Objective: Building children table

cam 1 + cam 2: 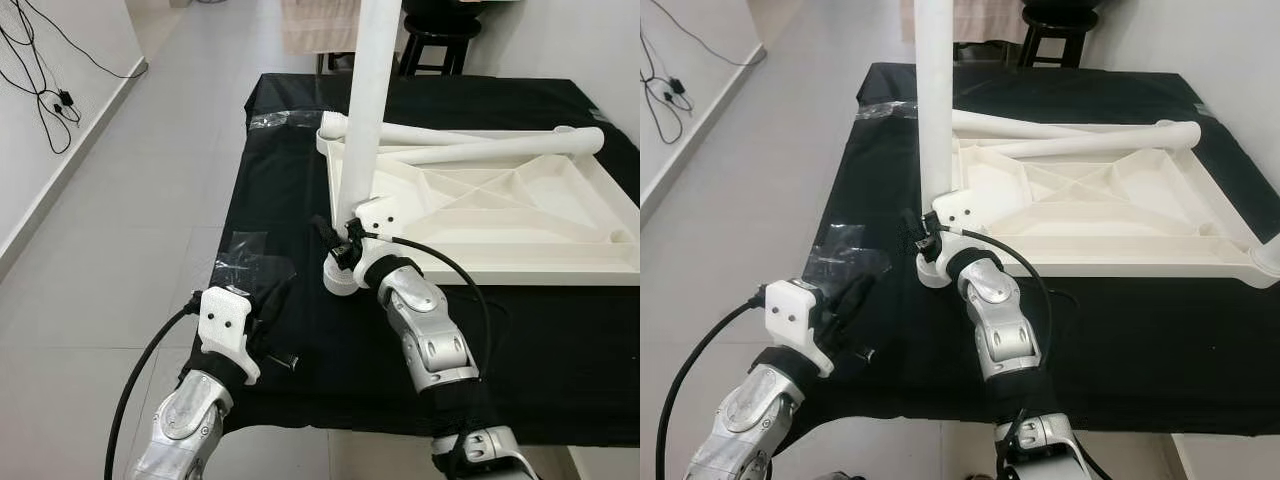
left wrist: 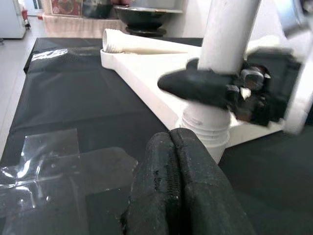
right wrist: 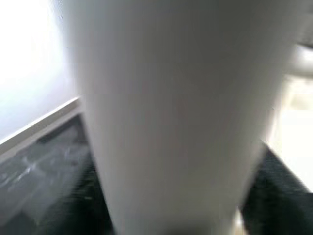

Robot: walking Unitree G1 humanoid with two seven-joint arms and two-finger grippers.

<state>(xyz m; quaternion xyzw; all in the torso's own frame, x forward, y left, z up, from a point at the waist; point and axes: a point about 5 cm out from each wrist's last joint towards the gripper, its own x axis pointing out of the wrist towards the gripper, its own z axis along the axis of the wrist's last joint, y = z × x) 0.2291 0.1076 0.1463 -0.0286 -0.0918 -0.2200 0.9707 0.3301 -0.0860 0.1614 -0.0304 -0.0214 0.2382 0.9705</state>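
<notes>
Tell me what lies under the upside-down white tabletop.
The white tabletop rests on a black cloth that covers the surface beneath. Whatever the cloth is spread over is hidden. Two loose legs lie on top.

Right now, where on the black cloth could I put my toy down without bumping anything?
The widest bare black cloth lies between the upturned white plastic tabletop and the near edge, right of the right end effector gripping the upright white leg. It's crowded by the left end effector, where crinkly clear plastic wrap lies.
</notes>
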